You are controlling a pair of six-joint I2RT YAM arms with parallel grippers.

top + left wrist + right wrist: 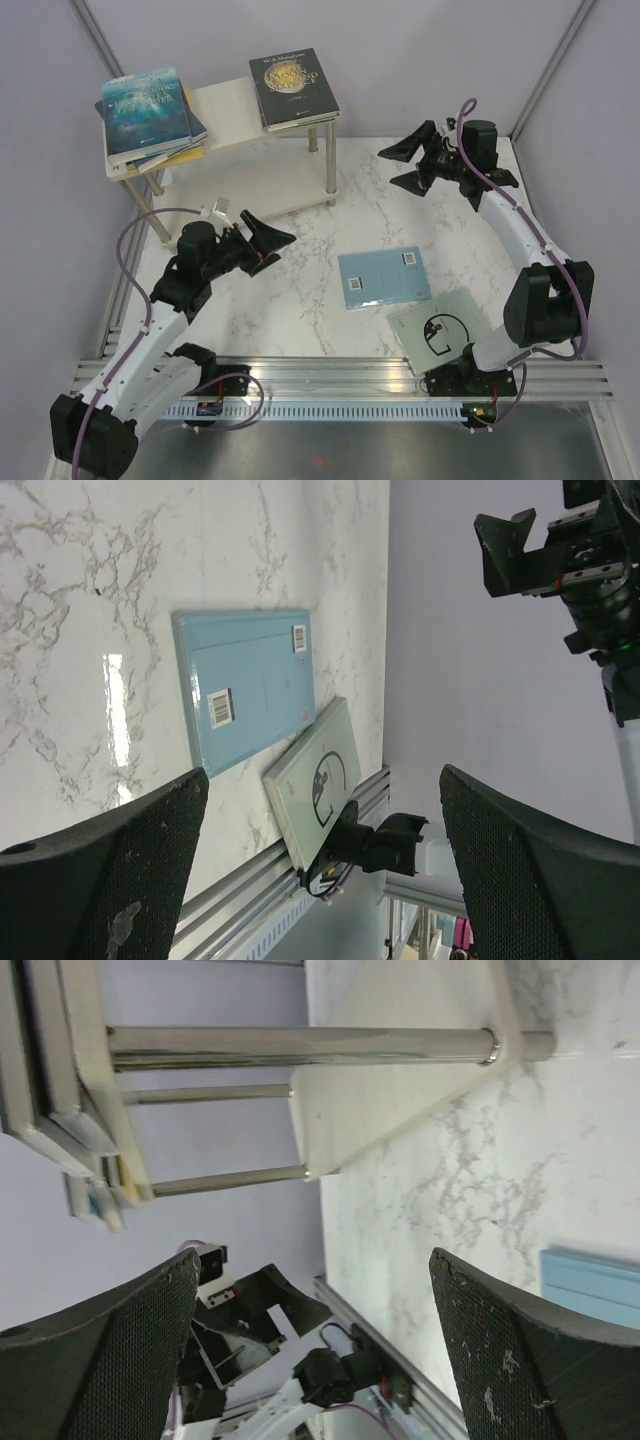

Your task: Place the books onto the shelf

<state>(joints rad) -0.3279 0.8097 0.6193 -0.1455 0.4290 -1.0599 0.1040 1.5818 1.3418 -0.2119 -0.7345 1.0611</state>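
— Location of books?
— Light blue book and grey "G" book lie flat on the marble table. The others sit on the shelf. Left gripper and right gripper are both spread and empty.
— Handling?
— Likely stiff, fairly heavy hardcovers, so pinch a spine edge. Covers stacked beneath the teal book are hidden.

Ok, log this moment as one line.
left gripper open, empty | right gripper open, empty | shelf top: book stack, black book | table: blue book, grey book
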